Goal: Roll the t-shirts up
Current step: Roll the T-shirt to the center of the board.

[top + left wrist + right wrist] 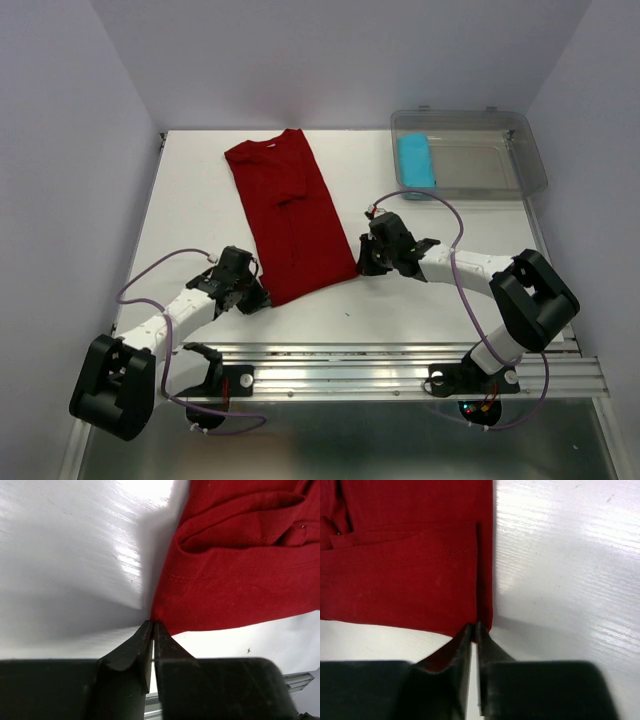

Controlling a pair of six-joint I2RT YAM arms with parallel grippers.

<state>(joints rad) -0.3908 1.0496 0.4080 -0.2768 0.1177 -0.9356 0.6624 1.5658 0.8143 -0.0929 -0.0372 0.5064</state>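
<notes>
The white surface point(180, 220) fills the middle of the top view, closed in by pale walls at left, right and top, with a metal rail point(400, 365) along its lower edge. The red t-shirt point(290, 215) lies flat on it as a long folded strip, running from the collar at upper centre down to the hem at lower centre. Bare room shows to its left and between it and the bin. That clear plastic bin point(530, 160) sits in the upper right corner of the surface, and the blue t-shirt point(416, 165) lies rolled up against its left wall. My left claw point(262, 298) is at the hem's lower left corner. In the left wrist view it point(152, 627) is pinched to a thin slit right on that corner of the cloth. My right claw point(362, 262) is at the hem's lower right corner, and in its own view it point(475, 628) is likewise squeezed narrow, nipping the cloth's corner edge.
</notes>
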